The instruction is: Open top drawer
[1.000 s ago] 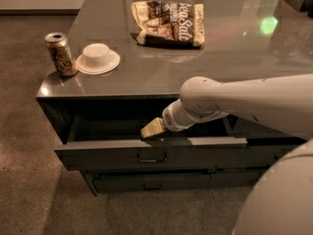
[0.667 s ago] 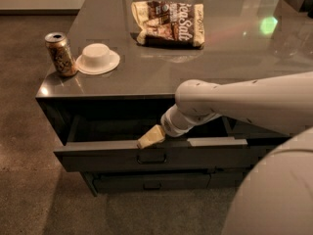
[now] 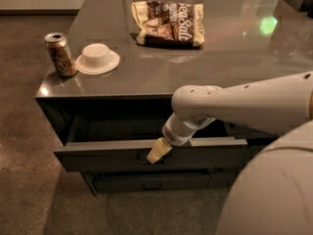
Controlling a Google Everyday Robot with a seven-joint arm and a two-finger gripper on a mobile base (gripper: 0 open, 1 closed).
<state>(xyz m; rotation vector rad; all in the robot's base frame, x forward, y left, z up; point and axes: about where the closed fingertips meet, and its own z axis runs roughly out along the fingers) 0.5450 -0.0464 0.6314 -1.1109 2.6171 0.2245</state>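
Dark grey metal, the top drawer [image 3: 88,156] stands pulled partly out beneath the table top [image 3: 234,58], with the cream-tipped gripper [image 3: 159,151] at its centred handle [image 3: 144,157], its grip impossible to tell.

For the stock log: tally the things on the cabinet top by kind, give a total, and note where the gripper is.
Drink can: 1
White bowl: 1
Snack bag: 1
Dark box: 1
Total: 4
The gripper is at the front of the top drawer, which stands partly open.
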